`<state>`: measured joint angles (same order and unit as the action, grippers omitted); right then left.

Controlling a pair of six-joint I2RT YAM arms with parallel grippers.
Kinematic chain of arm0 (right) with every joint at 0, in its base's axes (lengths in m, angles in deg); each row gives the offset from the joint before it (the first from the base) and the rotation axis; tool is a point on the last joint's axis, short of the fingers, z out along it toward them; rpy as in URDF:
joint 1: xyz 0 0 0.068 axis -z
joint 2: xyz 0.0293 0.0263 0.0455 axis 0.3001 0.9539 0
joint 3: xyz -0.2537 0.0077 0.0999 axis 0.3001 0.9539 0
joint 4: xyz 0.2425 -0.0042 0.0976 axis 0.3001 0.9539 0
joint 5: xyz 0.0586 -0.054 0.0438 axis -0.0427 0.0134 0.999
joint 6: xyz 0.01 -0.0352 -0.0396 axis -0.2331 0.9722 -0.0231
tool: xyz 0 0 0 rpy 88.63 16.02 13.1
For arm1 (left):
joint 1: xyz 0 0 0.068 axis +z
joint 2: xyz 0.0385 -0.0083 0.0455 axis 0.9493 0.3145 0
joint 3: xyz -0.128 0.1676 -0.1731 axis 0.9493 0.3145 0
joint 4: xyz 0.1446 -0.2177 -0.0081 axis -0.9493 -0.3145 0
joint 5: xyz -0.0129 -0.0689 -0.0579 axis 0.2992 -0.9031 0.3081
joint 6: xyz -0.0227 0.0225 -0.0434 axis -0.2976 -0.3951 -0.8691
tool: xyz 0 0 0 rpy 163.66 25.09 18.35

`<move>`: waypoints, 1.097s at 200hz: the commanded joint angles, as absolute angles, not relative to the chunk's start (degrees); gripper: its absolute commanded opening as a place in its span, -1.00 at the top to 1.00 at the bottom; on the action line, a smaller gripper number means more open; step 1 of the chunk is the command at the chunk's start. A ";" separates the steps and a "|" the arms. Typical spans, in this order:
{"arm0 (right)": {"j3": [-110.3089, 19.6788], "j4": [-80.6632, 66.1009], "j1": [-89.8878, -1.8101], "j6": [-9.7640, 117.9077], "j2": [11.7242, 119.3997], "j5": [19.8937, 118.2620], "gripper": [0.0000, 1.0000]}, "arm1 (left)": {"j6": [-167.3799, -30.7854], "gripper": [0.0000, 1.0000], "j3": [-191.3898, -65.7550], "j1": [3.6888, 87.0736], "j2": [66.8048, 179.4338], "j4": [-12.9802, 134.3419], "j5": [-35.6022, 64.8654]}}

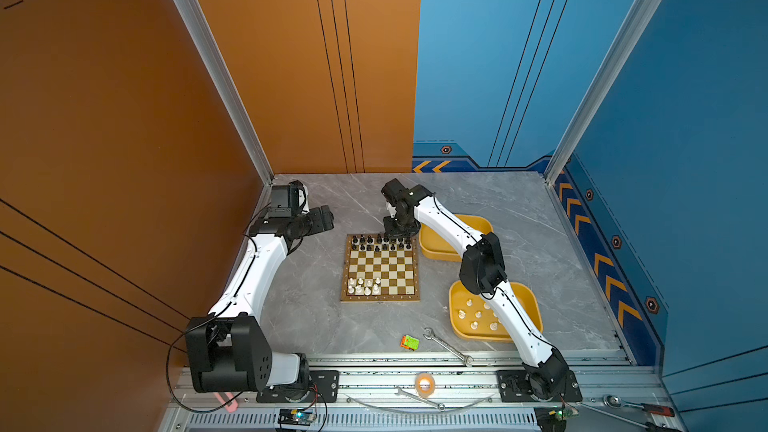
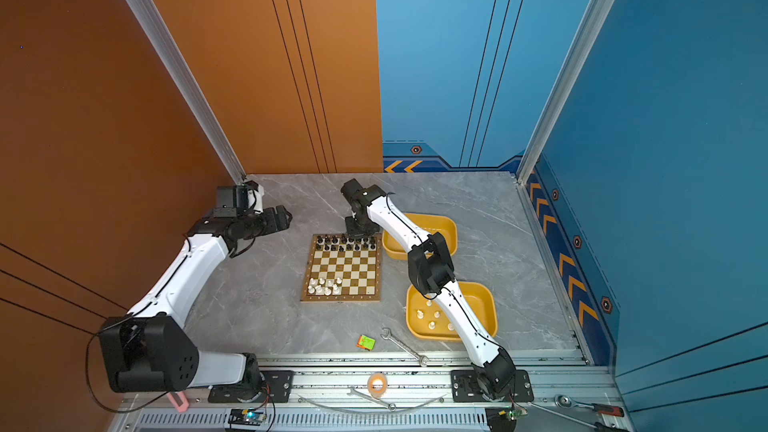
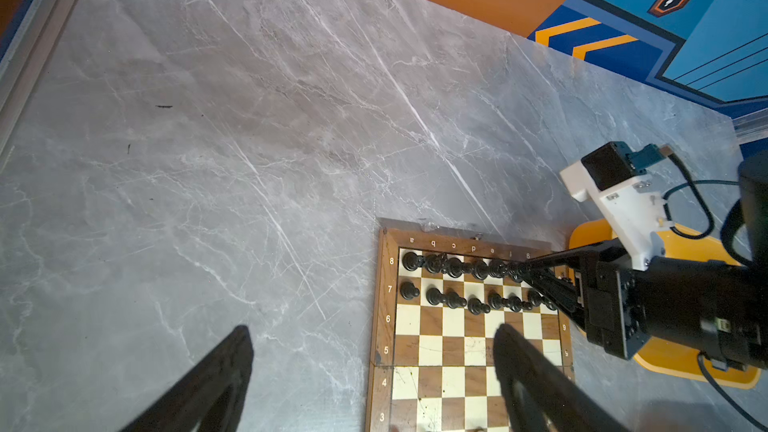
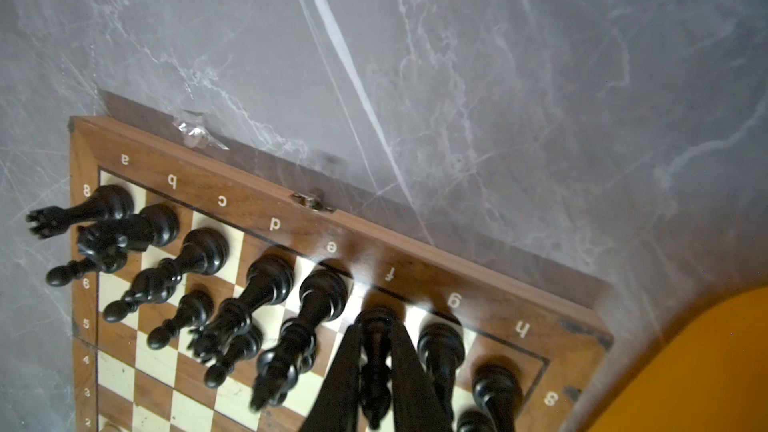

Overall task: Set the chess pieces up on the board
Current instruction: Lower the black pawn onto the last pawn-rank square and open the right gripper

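The board (image 1: pixel 382 272) (image 2: pixel 345 270) lies mid-table. Black chess pieces (image 1: pixel 380 243) fill its two far rows; several white ones (image 1: pixel 364 286) stand at the near left corner. My right gripper (image 1: pixel 395 235) (image 4: pixel 376 328) hangs over the far row. Its fingers (image 4: pixel 345 376) sit close on either side of an upright black piece (image 4: pixel 376 367) on the f square. Thin slivers of light show along its stem; whether they press it I cannot tell. My left gripper (image 1: pixel 326 218) (image 3: pixel 372 331) is open and empty, raised left of the board (image 3: pixel 453 347).
Two yellow trays stand right of the board. The near one (image 1: pixel 534 309) holds several white pieces (image 1: pixel 478 315); the far one (image 1: pixel 428 253) lies under my right arm. A wrench (image 1: pixel 449 347) and a green block (image 1: pixel 410 342) lie near the front edge.
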<state>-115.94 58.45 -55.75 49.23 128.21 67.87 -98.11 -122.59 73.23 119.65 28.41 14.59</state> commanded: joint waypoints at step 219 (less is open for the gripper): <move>-117.30 54.78 -54.13 47.78 128.05 68.53 0.49 | -97.77 -0.80 -125.36 73.68 121.22 28.51 14.59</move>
